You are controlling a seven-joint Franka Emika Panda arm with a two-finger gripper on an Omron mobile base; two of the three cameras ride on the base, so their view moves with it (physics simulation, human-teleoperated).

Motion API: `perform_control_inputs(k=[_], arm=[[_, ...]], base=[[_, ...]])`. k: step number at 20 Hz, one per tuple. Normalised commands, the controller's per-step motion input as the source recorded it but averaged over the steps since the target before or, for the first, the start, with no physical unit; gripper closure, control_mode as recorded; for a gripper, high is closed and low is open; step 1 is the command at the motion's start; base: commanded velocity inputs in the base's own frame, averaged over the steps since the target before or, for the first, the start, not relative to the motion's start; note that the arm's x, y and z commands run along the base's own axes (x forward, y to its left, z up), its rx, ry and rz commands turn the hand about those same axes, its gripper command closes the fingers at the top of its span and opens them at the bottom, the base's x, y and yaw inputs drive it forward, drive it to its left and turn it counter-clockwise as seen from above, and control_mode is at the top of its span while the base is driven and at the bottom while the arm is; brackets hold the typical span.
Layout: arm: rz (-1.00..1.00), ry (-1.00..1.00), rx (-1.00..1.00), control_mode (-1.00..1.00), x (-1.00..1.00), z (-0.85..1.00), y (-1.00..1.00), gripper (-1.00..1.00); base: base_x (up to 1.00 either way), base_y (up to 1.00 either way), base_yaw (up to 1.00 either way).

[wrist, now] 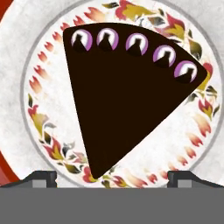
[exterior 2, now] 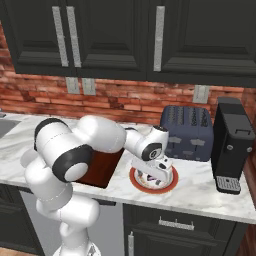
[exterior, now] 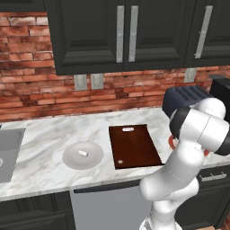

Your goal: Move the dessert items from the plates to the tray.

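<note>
The dark brown wedge (wrist: 127,100), topped with a row of purple-white dabs, lies on the white plate with the red-orange rim (wrist: 43,122). My gripper (wrist: 111,177) hovers low over that plate (exterior 2: 167,186), open, its two fingertips (wrist: 41,177) wide apart on either side of the wedge's pointed end. The small white marshmallow (exterior: 82,153) sits on the plain grey plate (exterior: 72,161) at the left. Between the two plates lies the dark reddish-brown tray (exterior: 134,146), with nothing on it but its pale slot and dot. From the right base view my gripper (exterior 2: 154,175) is right above the plate's middle.
A dark blue toaster (exterior 2: 187,132) stands just behind the rimmed plate, and a black coffee machine (exterior 2: 232,145) is to its right. A sink (exterior: 9,152) is set into the marble counter at the far left. Dark cabinets hang overhead.
</note>
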Motion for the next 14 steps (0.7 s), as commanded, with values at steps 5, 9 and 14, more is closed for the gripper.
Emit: perform_control_inputs(k=[5, 9, 14], arm=[[-0.07, 0.00, -0.05, -1.00, 0.13, -0.05, 0.00, -1.00], [-0.05, 0.00, -0.02, -1.00, 0.12, -0.02, 0.00, -1.00], [-0.04, 0.00, -0.01, -1.00, 0.17, -0.02, 0.00, -1.00]], base=[[0.00, 0.00, 0.00], [0.00, 0.00, 0.00], [0.00, 0.00, 0.00]])
